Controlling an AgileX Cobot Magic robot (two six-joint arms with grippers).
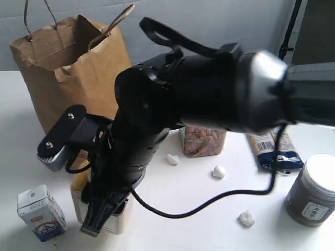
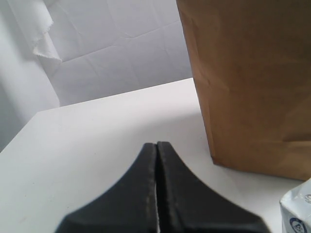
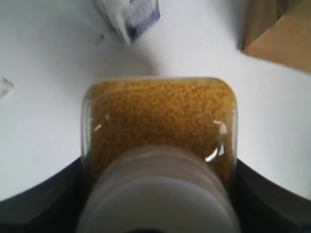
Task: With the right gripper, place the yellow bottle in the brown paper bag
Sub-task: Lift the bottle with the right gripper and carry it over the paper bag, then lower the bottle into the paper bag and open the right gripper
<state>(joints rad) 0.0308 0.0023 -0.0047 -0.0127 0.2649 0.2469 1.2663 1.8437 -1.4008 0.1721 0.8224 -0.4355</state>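
Observation:
The yellow bottle (image 3: 160, 121), with fine yellow grains and a white cap, is held above the white table, seen from straight above in the right wrist view. My right gripper (image 3: 159, 194) has its black jaws against both of the bottle's sides. In the exterior view the right arm reaches across to the left, and the right gripper (image 1: 76, 196) straddles the bottle (image 1: 79, 184), which is mostly hidden. The brown paper bag (image 1: 84, 78) stands open just behind it. My left gripper (image 2: 156, 145) is shut and empty, well above the table beside the bag (image 2: 252, 82).
A small white-and-blue carton (image 1: 41, 213) stands left of the bottle. A clear nut jar (image 1: 203, 141), a blue-and-beige packet (image 1: 275, 151) and a brown jar with a white lid (image 1: 312, 191) sit to the right. Small white lumps (image 1: 219, 171) lie mid-table.

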